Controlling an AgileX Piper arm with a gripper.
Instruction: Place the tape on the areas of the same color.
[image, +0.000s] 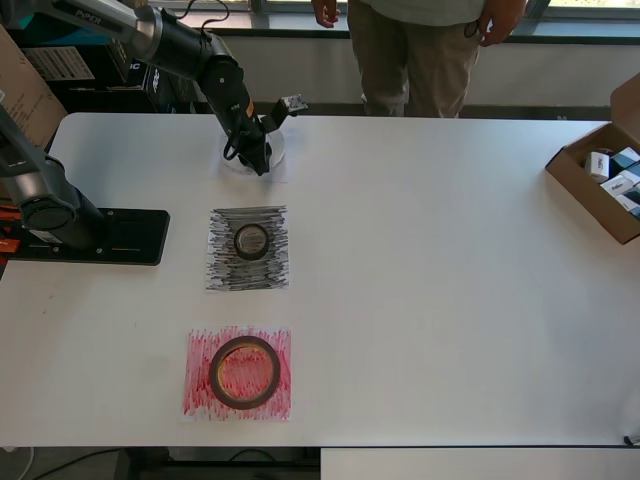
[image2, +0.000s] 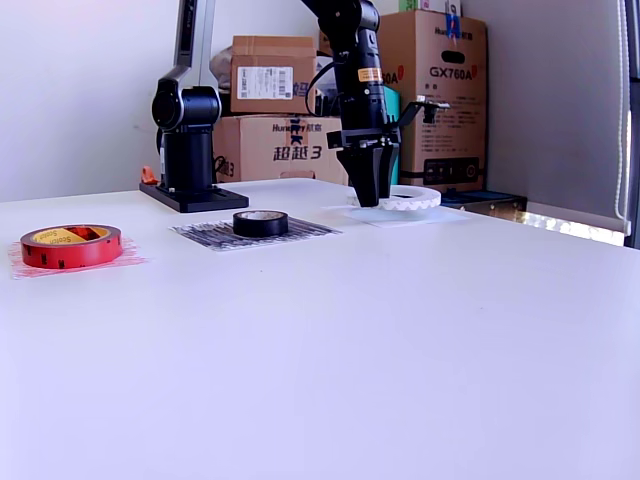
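Observation:
My gripper (image: 262, 165) (image2: 371, 200) points straight down at the far end of the table. Its fingers are pinched on the near rim of the whitish translucent tape roll (image: 233, 160) (image2: 410, 201), which rests on the plain white sheet (image: 278, 172) (image2: 440, 215). The small black roll (image: 251, 241) (image2: 260, 222) lies in the middle of the black scribbled sheet (image: 225, 270) (image2: 210, 235). The large red roll (image: 214, 372) (image2: 70, 246) lies on the red scribbled sheet (image: 200, 395) (image2: 130, 258).
The arm's black base (image: 100, 235) (image2: 190, 150) stands at the overhead view's left. An open cardboard box (image: 600, 180) with small items sits at the overhead view's right edge. A person (image: 415, 50) stands behind the table. Cardboard boxes (image2: 275, 80) are stacked behind.

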